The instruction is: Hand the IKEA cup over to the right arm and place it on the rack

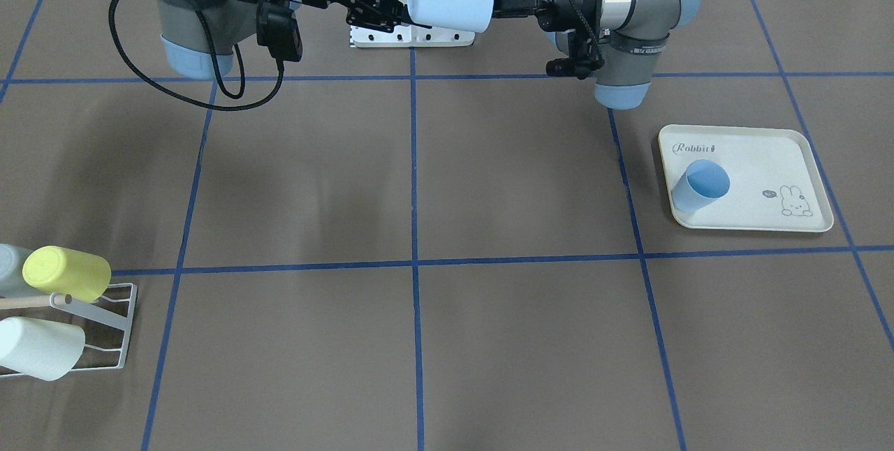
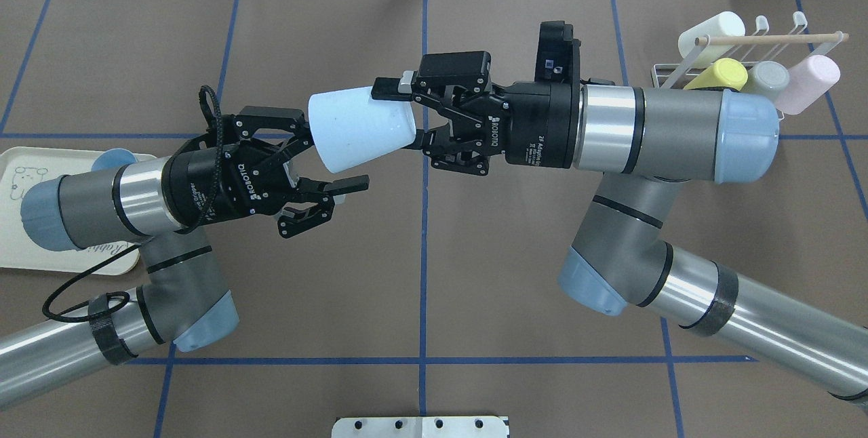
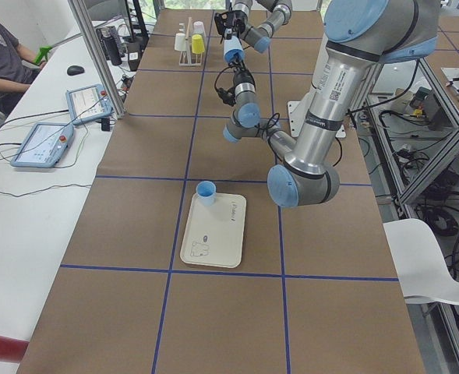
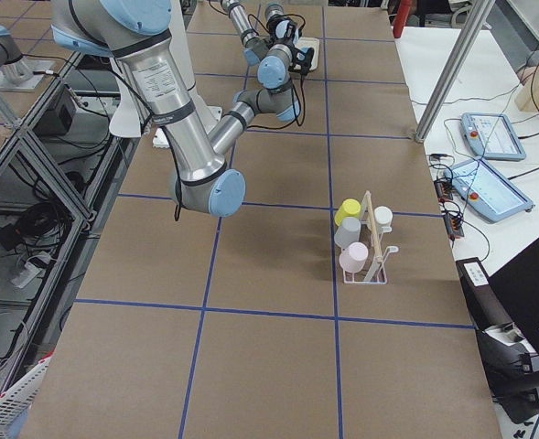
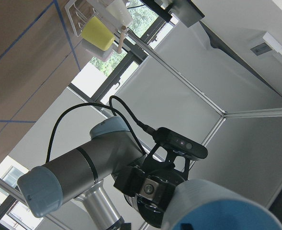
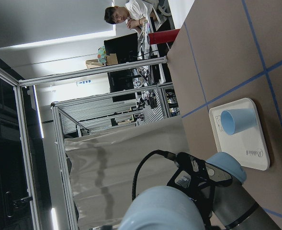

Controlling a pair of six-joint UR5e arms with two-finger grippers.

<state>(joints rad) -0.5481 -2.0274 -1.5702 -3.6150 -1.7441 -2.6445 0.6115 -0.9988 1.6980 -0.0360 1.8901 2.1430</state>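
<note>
The table (image 2: 515,275) is covered with brown paper divided by blue tape lines (image 2: 424,255), and both arms meet in the air above its middle. The pale blue IKEA cup (image 2: 359,127) hangs there on its side, off the table, between the two grippers. The right gripper (image 2: 397,119) is clamped on the narrow base end of the cup, with one finger on each side of it. The left gripper (image 2: 337,158) is slightly open at the rim end. Its lower finger stands clear of the cup wall, so I judge it carries no weight.

The hand-over looks nearly complete. To finish it well, the left arm should draw back straight along the axis of the cup, so that no finger catches the rim, while the right one holds firmly. The rack (image 2: 659,76) stands far on the robot's right side and bears several other cups (image 2: 725,75) — a free prong must be chosen with care.
</note>
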